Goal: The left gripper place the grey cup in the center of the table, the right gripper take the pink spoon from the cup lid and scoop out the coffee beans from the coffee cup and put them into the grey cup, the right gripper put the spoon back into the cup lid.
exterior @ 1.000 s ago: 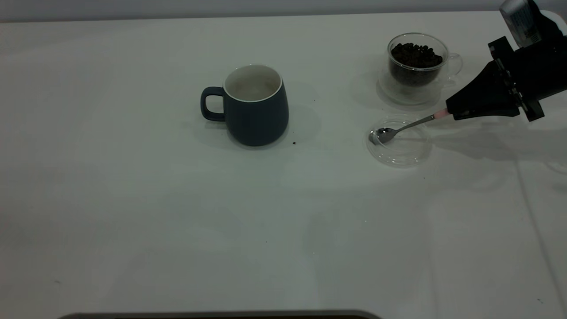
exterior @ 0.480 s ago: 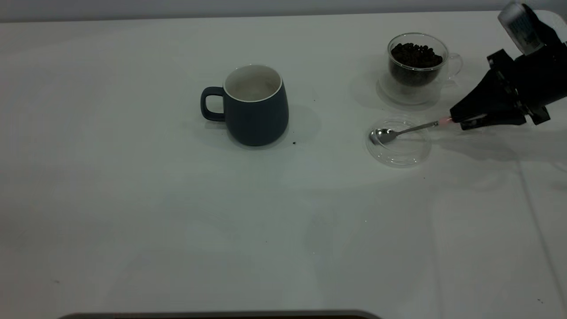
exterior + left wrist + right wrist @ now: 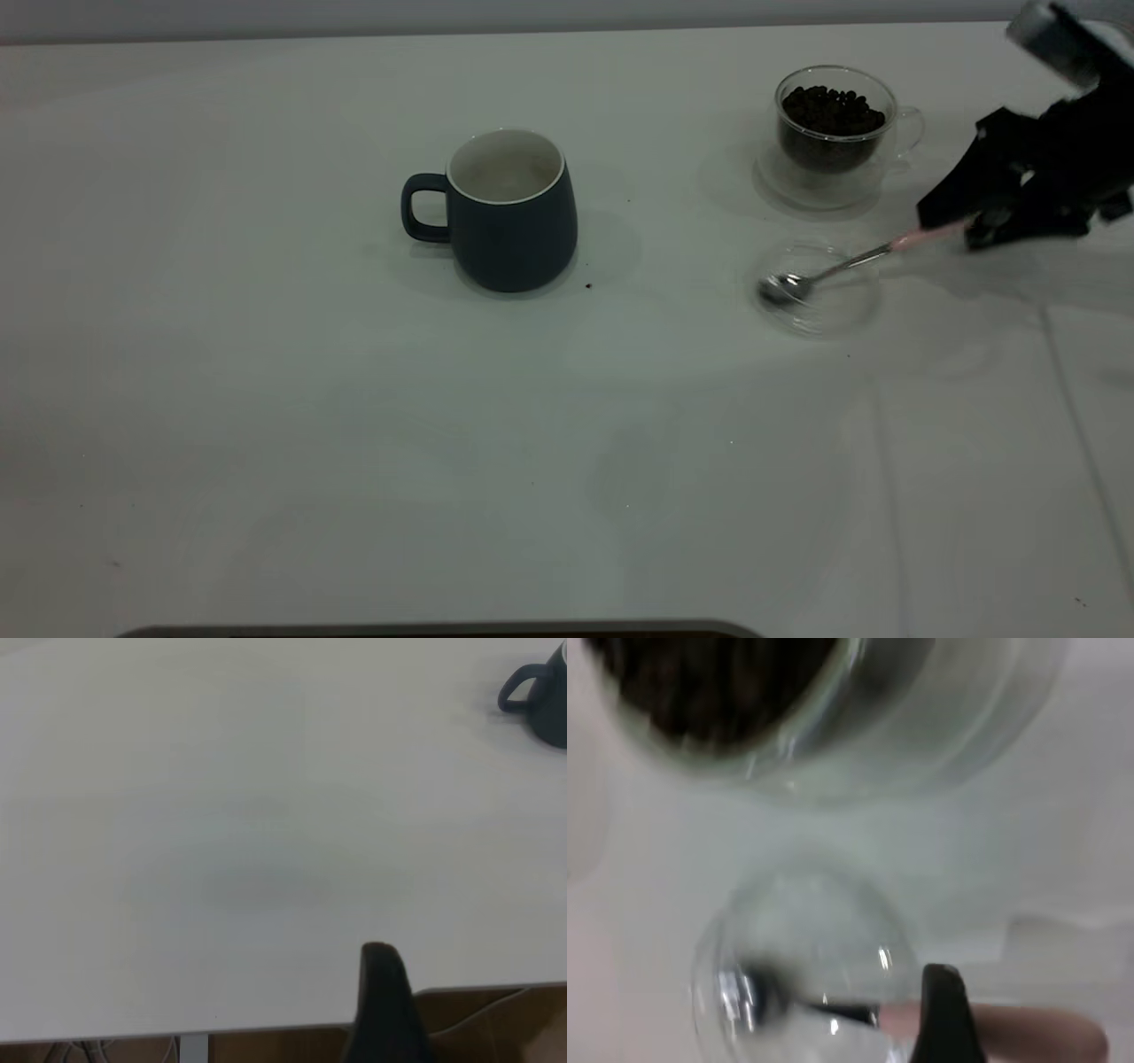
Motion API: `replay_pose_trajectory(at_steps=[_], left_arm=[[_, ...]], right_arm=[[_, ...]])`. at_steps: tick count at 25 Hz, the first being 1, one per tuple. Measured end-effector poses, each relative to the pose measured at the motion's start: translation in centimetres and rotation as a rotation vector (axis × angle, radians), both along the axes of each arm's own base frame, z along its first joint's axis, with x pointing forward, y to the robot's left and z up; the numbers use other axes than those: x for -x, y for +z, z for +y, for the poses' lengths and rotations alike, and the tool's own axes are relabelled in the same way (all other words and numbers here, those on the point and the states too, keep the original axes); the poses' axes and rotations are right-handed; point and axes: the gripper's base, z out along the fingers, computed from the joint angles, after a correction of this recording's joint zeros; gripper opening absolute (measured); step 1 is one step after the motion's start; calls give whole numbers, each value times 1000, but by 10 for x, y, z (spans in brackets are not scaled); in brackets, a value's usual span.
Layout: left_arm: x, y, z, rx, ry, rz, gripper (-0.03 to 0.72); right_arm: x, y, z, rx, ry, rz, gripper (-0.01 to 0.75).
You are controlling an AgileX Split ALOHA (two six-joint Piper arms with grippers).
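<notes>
The grey cup (image 3: 509,213) stands upright near the middle of the table (image 3: 266,399), handle to the left; its edge also shows in the left wrist view (image 3: 547,700). At the far right stands the coffee cup (image 3: 833,133), holding coffee beans (image 3: 833,111). In front of it lies the cup lid (image 3: 824,292), with the pink spoon (image 3: 833,266) resting bowl-down in it. Its pink handle reaches between the spread fingers of my right gripper (image 3: 948,229), which is open. In the right wrist view one of its fingers (image 3: 943,1019) crosses the spoon's handle (image 3: 1036,1036). Only one of the left gripper's fingers (image 3: 383,1001) shows, at the table's edge.
A dark speck lies on the table beside the grey cup (image 3: 588,286). White tabletop spreads wide to the left and front. A dark edge (image 3: 443,631) runs along the bottom of the exterior view.
My right gripper has drawn back to the right and its fingers have parted. The spoon and the cup lid have both slid a little to the right with it.
</notes>
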Motion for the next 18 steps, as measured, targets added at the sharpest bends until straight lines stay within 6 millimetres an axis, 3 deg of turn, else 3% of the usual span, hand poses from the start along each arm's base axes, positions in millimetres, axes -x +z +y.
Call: replay_pose_trajectory(at_steps=[5, 11, 15, 18], left_arm=[[0, 0, 0, 0, 0, 0, 567], [0, 0, 0, 0, 0, 0, 567], [0, 0, 0, 0, 0, 0, 567], [0, 0, 0, 0, 0, 0, 567]], right_arm=[[-14, 41, -2, 125, 23, -136, 578], [-17, 97, 24, 177, 137, -244, 578], [-12, 144, 45, 205, 183, -293, 578], [4, 190, 60, 226, 226, -294, 578]])
